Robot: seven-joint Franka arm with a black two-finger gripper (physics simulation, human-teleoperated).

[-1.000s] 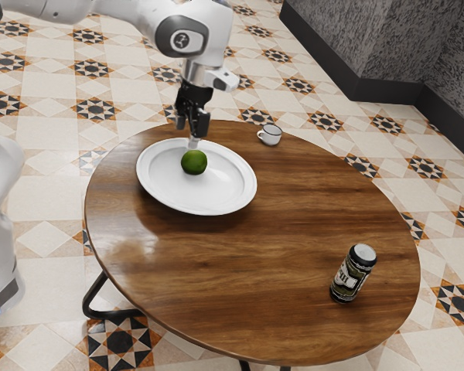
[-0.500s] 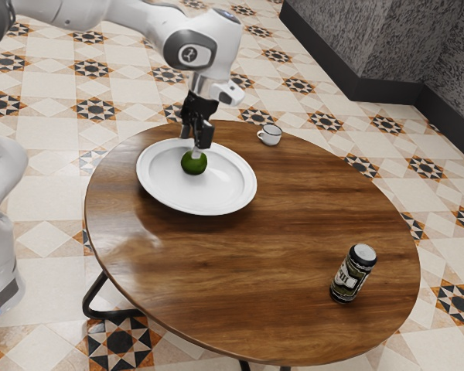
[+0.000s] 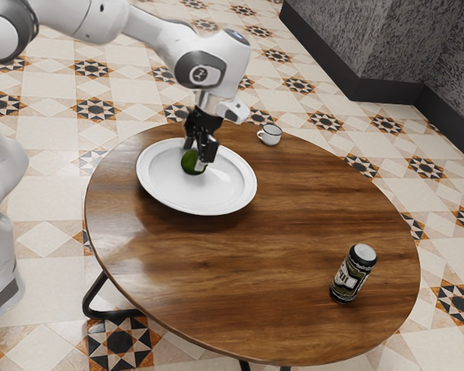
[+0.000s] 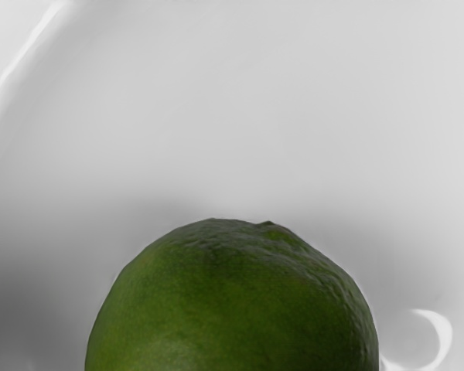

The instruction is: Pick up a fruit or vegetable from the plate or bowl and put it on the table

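Around a plump green lime [image 3: 189, 163], the black two-finger gripper [image 3: 194, 157] stands with jaws apart, gripping nothing, at a wide white plate [image 3: 170, 195] on a brown wooden table [image 3: 255, 255]. Centered, even pressure low on its sides should secure the rounded, finely dimpled lime.

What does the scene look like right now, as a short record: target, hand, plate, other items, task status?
target: green fruit, on the plate
hand: open, down around the fruit
plate: white, oval-looking in the exterior view, on the wooden table
mug: white, near the table's edge
can: dark, labelled, standing on the table
status: fruit not yet on the table
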